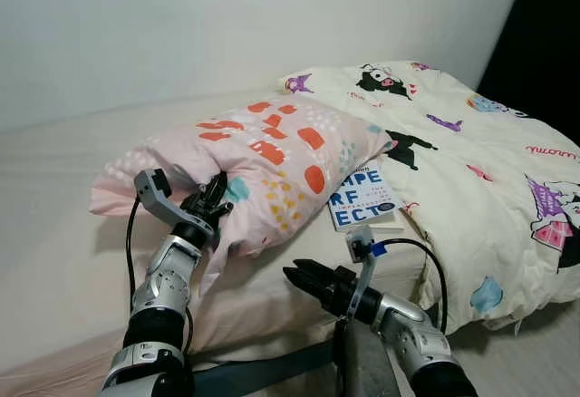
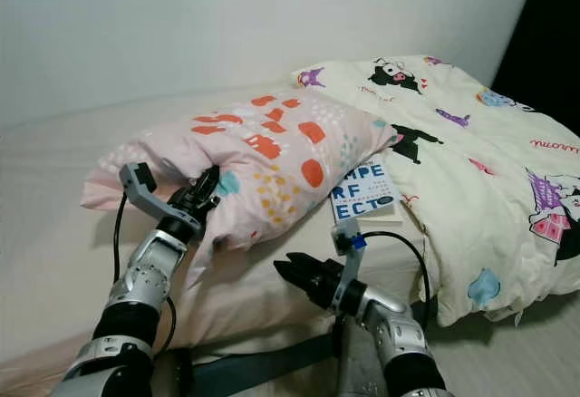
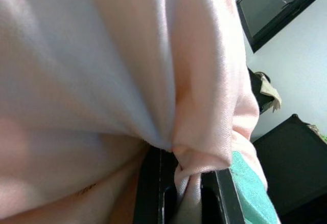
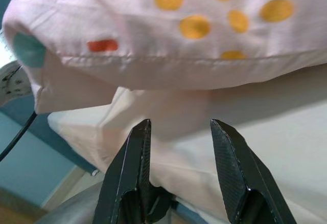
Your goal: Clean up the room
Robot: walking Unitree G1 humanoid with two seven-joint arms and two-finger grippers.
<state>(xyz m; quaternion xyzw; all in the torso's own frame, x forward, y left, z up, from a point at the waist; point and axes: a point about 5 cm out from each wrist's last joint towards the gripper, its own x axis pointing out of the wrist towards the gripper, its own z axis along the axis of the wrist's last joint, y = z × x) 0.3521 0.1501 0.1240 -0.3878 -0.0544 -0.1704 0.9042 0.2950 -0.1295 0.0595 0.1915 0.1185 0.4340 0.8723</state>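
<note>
A pink pillow with orange, yellow and teal marks lies across the bed. My left gripper is shut on the pillow's near edge; the left wrist view shows a fold of pink fabric pinched between its black fingers. My right gripper hovers open above the sheet, just in front of the pillow's lower edge, with nothing between its fingers. A book with blue letters lies flat beside the pillow.
A cream quilt with cartoon prints covers the bed's right side and hangs over its edge. A white wall runs behind the bed. A dark opening stands at the far right.
</note>
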